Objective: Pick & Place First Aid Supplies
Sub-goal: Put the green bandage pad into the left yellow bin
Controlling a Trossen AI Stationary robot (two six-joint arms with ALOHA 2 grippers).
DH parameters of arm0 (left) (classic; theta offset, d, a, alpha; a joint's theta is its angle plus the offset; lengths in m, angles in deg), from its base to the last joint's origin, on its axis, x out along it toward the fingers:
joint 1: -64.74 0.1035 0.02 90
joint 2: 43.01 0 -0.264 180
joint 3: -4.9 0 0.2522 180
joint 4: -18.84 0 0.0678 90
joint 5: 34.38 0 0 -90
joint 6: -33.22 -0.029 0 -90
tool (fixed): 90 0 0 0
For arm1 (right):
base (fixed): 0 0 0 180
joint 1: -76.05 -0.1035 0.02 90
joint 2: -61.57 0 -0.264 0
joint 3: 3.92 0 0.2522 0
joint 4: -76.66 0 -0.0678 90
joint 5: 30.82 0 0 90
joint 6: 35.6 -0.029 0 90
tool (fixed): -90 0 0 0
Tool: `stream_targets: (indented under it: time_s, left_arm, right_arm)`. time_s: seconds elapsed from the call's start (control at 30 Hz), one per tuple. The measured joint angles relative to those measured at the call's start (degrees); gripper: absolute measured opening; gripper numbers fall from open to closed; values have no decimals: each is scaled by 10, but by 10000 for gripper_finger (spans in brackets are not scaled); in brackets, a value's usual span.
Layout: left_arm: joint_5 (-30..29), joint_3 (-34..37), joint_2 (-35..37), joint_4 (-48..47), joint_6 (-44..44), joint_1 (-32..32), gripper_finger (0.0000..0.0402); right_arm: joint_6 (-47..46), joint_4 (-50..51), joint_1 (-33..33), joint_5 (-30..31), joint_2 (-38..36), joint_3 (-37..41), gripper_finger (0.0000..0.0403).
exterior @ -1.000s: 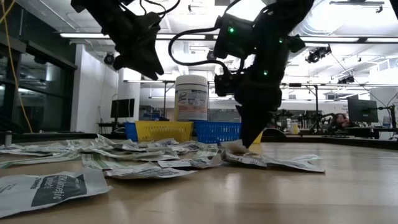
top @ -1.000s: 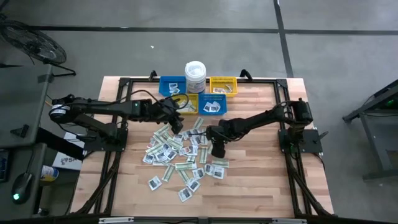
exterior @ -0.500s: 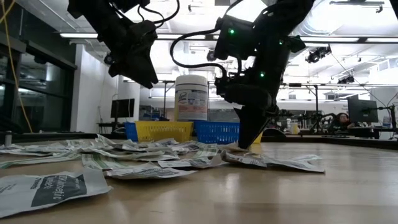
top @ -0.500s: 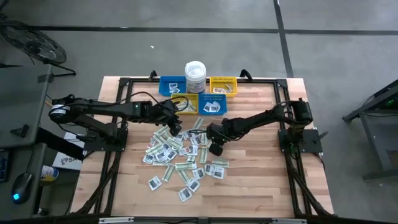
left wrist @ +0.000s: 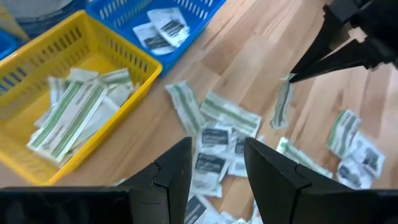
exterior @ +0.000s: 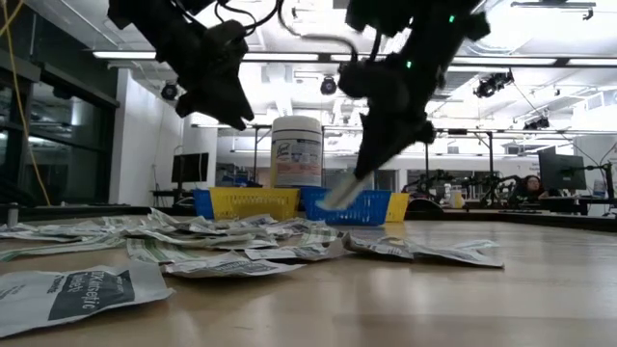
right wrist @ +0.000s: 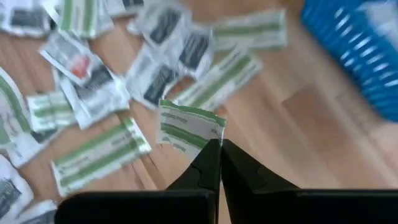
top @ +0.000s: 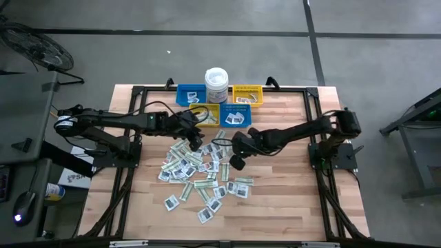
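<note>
Grey floor lies all around the wooden desk [top: 275, 200] in the high view, and the first aid supplies [top: 196, 172] are spread in a loose pile near the middle, so both arms can reach them. Blue and yellow bins [top: 234, 103] wait in a row at the far edge, most likely where the packets must go. The right gripper [top: 234, 162] hangs over the pile's right side, and the left gripper [top: 195, 142] hangs over the pile's far edge. Low down at desk height, the right gripper [exterior: 352, 188] holds a pale packet [exterior: 337, 196] up in the air, clear of the pile, with the bins behind it. From the left wrist, the left fingers [left wrist: 267, 168] stand apart with nothing between them, above loose packets. From the right wrist, the right fingers [right wrist: 214, 165] are pinched tight on the near edge of a green-and-white strip [right wrist: 186, 129], and the rest sticks out past the tips.
</note>
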Motion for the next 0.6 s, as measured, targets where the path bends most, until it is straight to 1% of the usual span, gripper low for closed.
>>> stream_targets:
  time_s: [0.13,0.3,0.43,0.6]
  left_arm:
    - [12,0,0,32,0,0,147]
    - [13,0,0,71,0,0,147]
    - [28,0,0,116,0,0,147]
    - [71,0,0,197,-7,0,147]
  right_arm:
    - [1,-1,-14,59,-40,0,1]
    - [13,-3,-30,138,-91,0,1]
    - [54,-26,-40,196,-132,-1,0]
    - [129,-78,-50,252,-172,-1,0]
